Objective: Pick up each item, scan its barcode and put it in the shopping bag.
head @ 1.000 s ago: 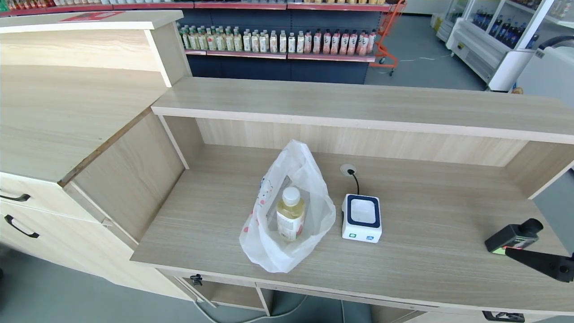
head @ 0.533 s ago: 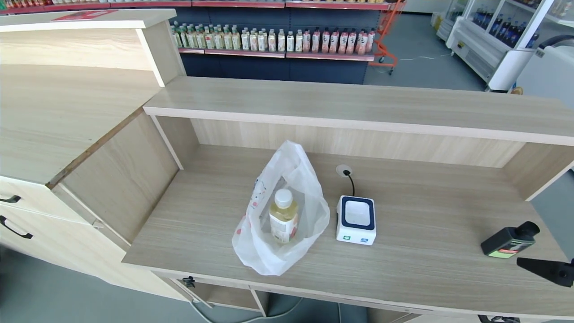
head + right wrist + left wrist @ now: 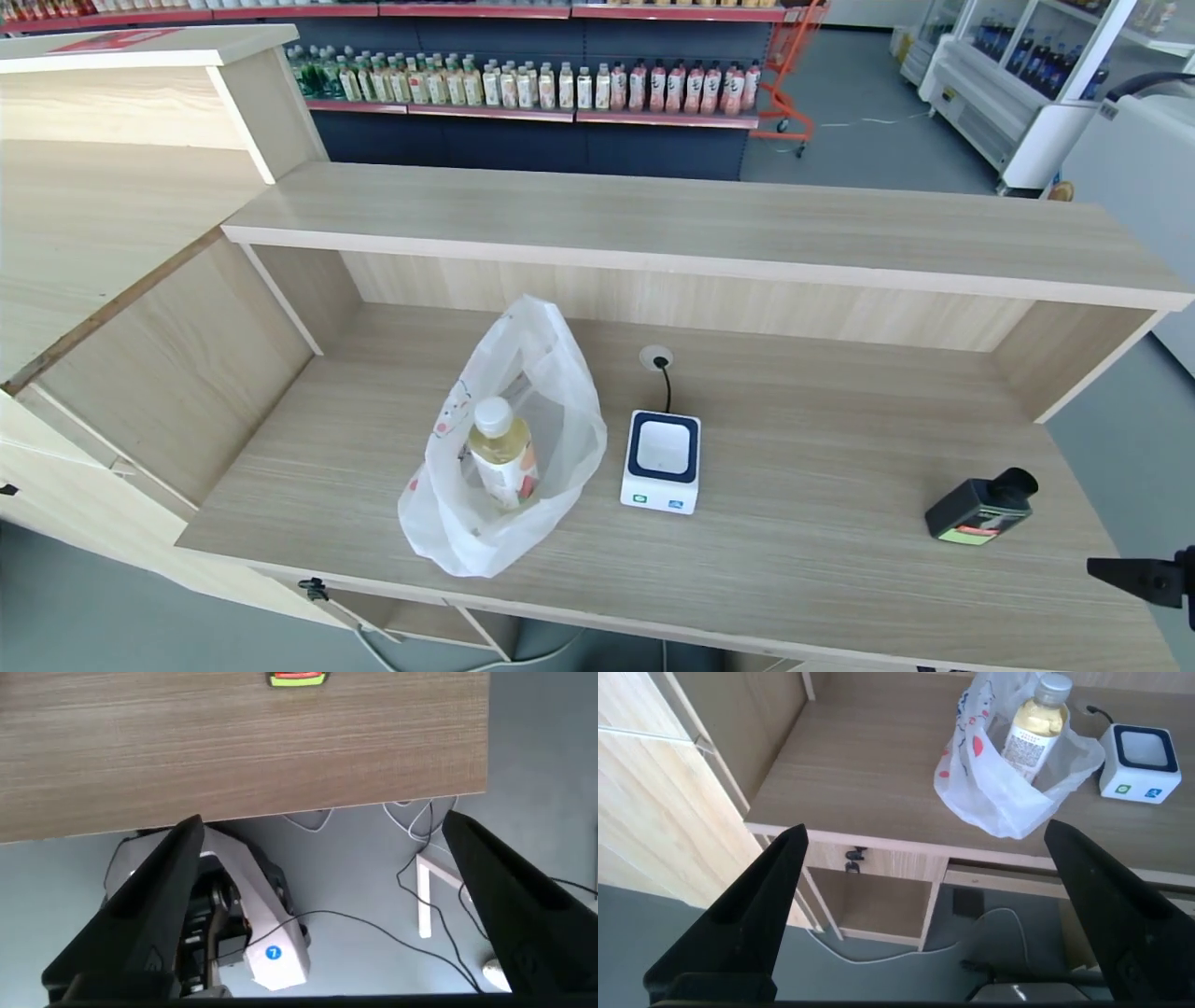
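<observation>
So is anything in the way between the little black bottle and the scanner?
Nothing visible. Only bare counter lies between the black bottle and the scanner; the shopping bag stands on the scanner's other side.

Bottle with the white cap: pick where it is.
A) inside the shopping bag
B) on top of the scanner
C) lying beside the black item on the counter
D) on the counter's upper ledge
A: the bottle stands upright inside the white shopping bag, to the left of the scanner.

Shopping bag [image 3: 439, 525] white – bottle [image 3: 505, 459] pale yellow – scanner [image 3: 662, 449] white, navy.
</observation>
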